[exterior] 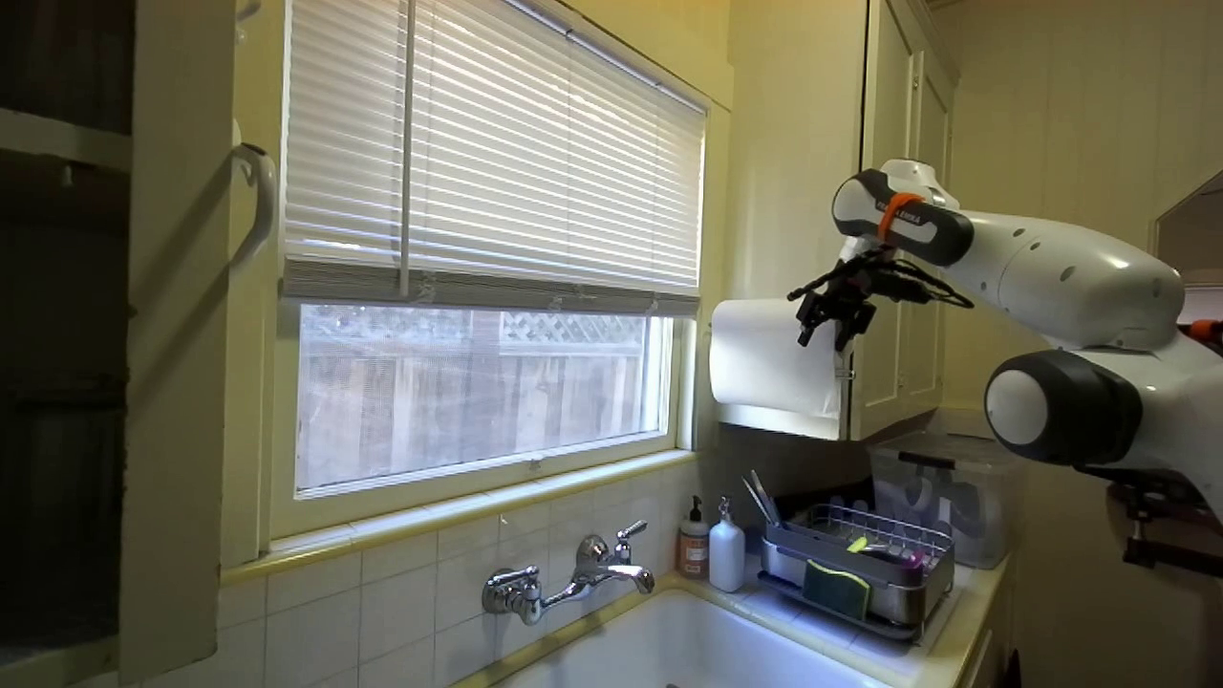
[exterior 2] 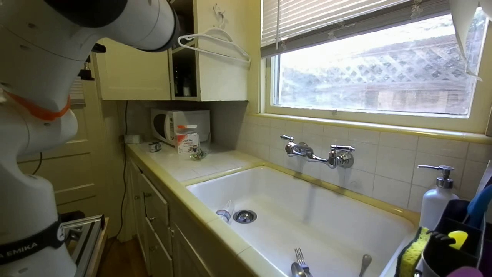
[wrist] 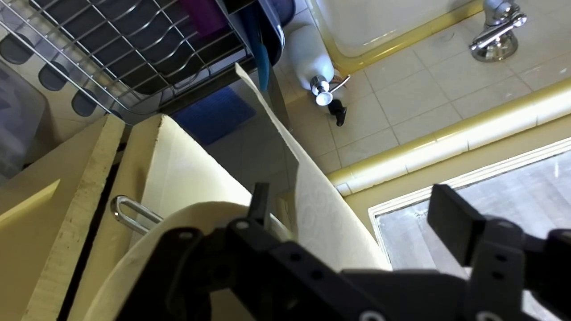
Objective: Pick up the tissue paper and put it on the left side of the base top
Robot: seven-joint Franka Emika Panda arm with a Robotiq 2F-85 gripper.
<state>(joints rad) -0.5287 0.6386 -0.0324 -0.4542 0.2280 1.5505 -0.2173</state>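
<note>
“EMIKA” on the black arm band (exterior 2: 32, 245)

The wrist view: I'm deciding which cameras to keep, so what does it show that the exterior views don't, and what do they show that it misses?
Only the wrist view: a textured blue patch beside the rack; I can't tell what it is.

Only the exterior views: the sponge in both; the microwave and fork in an exterior view.

Shared: tissue paper, white bottle, sink and window in all; the fingers in the wrist view and in an exterior view.
</note>
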